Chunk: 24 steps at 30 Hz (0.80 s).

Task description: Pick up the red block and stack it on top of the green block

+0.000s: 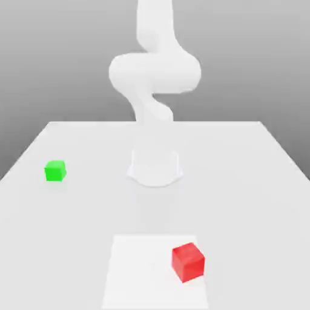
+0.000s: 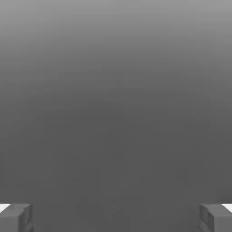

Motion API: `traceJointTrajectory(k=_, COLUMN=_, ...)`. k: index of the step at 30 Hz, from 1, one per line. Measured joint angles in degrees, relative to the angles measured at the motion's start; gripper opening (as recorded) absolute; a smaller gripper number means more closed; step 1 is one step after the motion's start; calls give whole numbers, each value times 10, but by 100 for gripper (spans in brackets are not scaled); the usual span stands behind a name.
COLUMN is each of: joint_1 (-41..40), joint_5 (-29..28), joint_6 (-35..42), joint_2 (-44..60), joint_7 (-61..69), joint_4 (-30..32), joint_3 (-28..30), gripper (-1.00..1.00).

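The red block (image 1: 187,262) sits on the near part of the white table (image 1: 254,181), toward the exterior view's right, on a paler square patch (image 1: 139,272) of the surface. The green block (image 1: 55,171) rests farther back and well apart from it, toward the exterior view's left. Between and beyond them stands the white arm (image 1: 154,79) on its round base (image 1: 154,168), rising near the far middle of the table. In the hand view the gripper (image 2: 116,217) has its two grey fingertips (image 2: 16,217) spread wide, with nothing between them.
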State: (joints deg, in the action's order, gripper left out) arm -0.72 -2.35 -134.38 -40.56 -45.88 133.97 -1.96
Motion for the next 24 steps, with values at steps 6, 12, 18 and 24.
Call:
traceJointTrajectory(k=6, joint_1=-10, joint_5=-53, joint_6=-63, joint_2=133, joint_7=3, joint_4=53, joint_3=-32, gripper=0)
traceJointTrajectory(k=12, joint_1=-9, joint_5=-83, joint_6=-124, joint_2=260, joint_7=22, joint_4=105, joint_3=-43, gripper=0)
traceJointTrajectory(k=18, joint_1=6, joint_5=-59, joint_6=-191, joint_2=380, joint_7=78, joint_4=159, joint_3=-49, gripper=0)
traceJointTrajectory(k=24, joint_1=14, joint_5=-9, joint_6=-264, joint_2=483, joint_7=139, joint_4=187, joint_3=-61, gripper=0)
